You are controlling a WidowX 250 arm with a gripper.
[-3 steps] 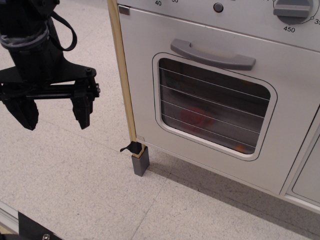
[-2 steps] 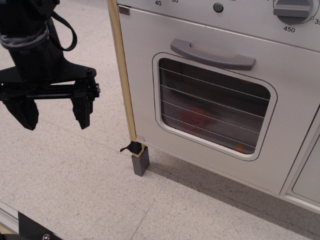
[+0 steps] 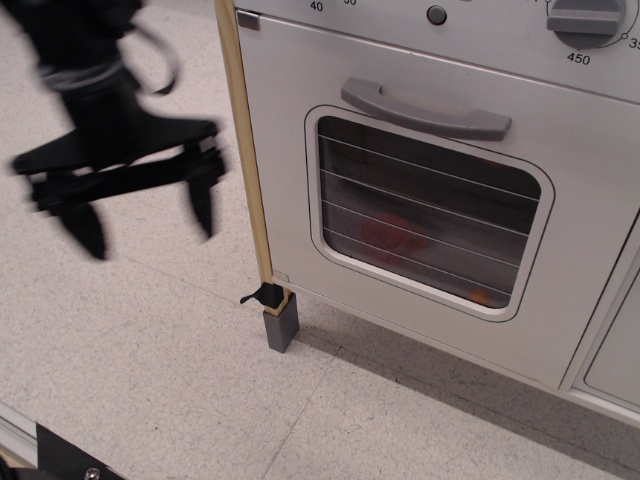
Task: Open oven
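A grey foot stands at lower centre. At upper left the blurred black gripper hangs with jaws spread, apart from the oven filling the right, its door closed.

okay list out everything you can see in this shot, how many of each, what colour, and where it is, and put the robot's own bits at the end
oven: one, white, fills the right side, door shut
bar handle: one, grey, top of the door
window: one, dark with wire lines, middle of the door; something red and orange shows dimly behind it
dial: one, grey, top right on the panel
button: one, dark, on the panel left of the dial
wooden edge: one, pale wood, left side of the oven
foot: one, grey, under the wooden edge
floor: speckled light grey, left and bottom
gripper: one, black, upper left, blurred, fingers apart, holding nothing
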